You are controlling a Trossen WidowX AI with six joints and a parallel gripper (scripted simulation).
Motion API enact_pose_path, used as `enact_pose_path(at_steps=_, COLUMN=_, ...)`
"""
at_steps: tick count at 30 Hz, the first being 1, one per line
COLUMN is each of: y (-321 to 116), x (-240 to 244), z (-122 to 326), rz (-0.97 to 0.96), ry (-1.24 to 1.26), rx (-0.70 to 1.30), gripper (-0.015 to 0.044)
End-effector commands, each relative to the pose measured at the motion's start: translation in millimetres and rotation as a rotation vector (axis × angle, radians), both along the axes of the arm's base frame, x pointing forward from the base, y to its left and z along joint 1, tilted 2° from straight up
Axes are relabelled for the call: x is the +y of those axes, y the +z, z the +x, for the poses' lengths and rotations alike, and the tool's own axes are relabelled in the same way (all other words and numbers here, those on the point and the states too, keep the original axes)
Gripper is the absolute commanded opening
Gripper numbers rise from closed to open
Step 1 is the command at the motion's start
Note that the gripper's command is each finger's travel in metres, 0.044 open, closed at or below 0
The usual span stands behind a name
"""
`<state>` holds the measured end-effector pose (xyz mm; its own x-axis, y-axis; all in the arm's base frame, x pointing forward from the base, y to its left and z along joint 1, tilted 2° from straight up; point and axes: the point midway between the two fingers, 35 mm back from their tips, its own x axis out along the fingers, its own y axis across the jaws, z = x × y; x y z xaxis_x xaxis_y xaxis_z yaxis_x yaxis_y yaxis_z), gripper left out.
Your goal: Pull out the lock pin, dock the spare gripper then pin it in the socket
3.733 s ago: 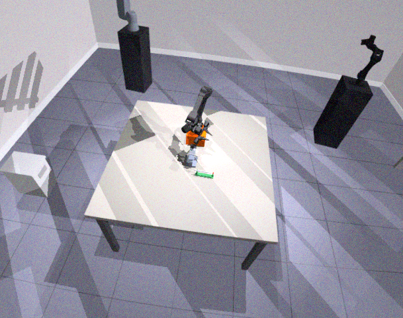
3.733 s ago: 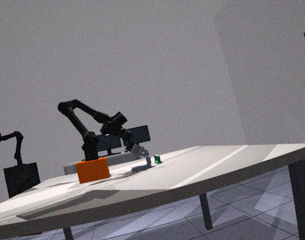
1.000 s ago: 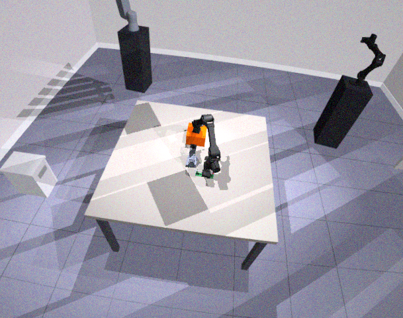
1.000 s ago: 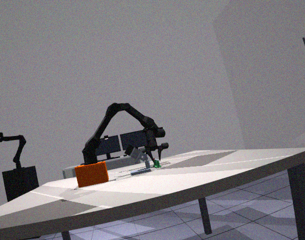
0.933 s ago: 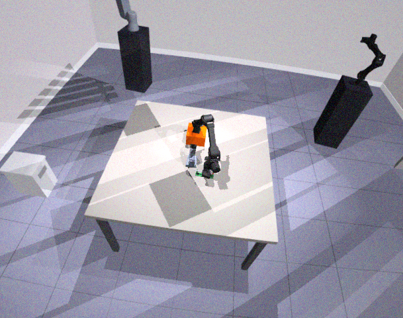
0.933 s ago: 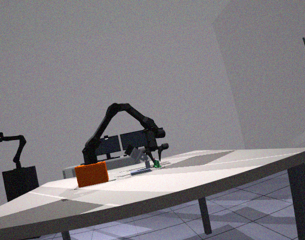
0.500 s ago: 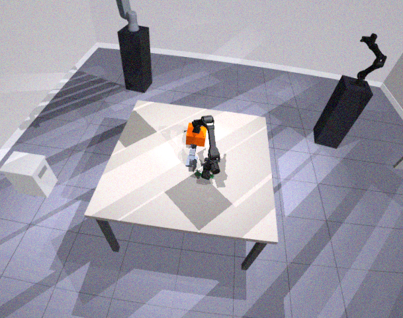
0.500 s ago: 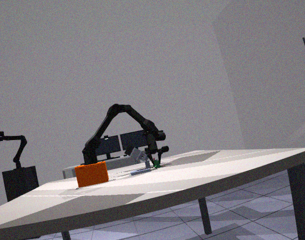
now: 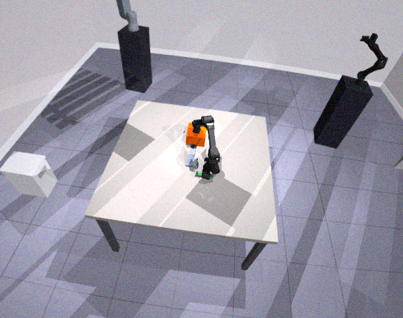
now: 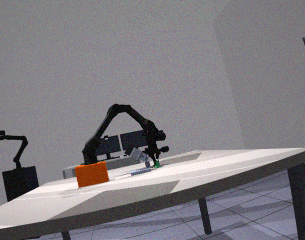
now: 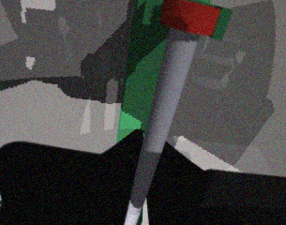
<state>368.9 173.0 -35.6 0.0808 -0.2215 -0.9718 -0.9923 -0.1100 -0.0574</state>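
My gripper (image 10: 156,161) (image 11: 154,141) is low over the green holder (image 9: 198,174) (image 10: 157,164) (image 11: 143,80) and is shut on the pin (image 11: 173,84). The pin is a grey rod with a red band at its upper end in the wrist view and a pale lower end. It runs along the green holder; whether it still touches the holder is not clear. A pale blue-grey mount (image 9: 191,159) (image 10: 140,171) stands beside the gripper, with a tilted grey block (image 10: 138,155) on its post. The socket and the spare gripper cannot be made out separately.
An orange box (image 9: 195,138) (image 10: 92,174) stands near the arm's base. The pale table (image 9: 153,201) (image 10: 214,175) carries everything. Beyond it stand two dark pedestals (image 9: 135,61) (image 9: 341,112) with other arms, and a white cabinet (image 9: 30,174). Monitors (image 10: 132,138) show behind the arm.
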Motion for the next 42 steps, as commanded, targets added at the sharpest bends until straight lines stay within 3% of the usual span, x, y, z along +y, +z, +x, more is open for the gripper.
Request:
enact_pose_path(at_steps=1, y=6.1, x=-0.2, z=0.4, rz=-0.003, ry=-0.003, rx=-0.003, gripper=0.0)
enact_pose_path(at_steps=17, y=68.8, x=-2.5, z=-3.5, rz=-0.002, ry=-0.003, rx=-0.003, gripper=0.0)
enact_pose_path(at_steps=31, y=63.2, x=-2.8, z=-5.2, rz=-0.004, ry=-0.002, rx=0.006, gripper=0.0007)
enact_pose_path(at_steps=42, y=73.0, x=-3.5, z=-35.9, rz=-0.002, ry=-0.001, rx=0.009, gripper=0.0)
